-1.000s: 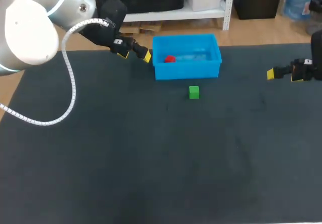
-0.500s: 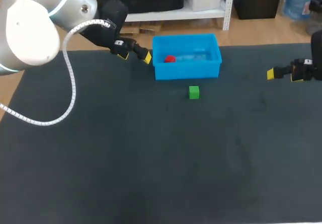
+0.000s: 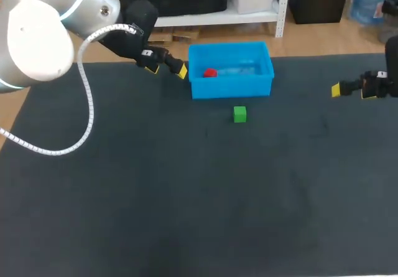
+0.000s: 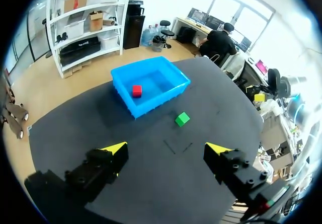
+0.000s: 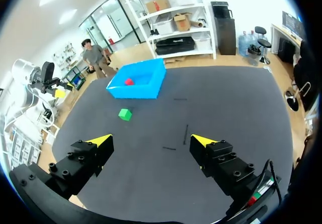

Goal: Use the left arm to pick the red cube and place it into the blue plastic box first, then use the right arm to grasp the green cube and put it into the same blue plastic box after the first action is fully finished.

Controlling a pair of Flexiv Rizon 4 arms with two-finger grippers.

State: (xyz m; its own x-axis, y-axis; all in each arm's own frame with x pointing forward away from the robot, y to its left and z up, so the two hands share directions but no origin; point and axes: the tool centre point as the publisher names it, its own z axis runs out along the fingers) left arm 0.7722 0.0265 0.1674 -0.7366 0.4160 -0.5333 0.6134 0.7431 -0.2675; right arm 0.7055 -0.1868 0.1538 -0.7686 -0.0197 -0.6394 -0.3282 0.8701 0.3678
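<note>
Red cube sits in the blue box, green cube nearby outside; left gripper and right gripper spread.

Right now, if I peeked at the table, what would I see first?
The bright blue plastic box at the far side of the dark table, with the red cube lying inside it. Next, the little green cube sitting alone on the table just in front of the box.
</note>
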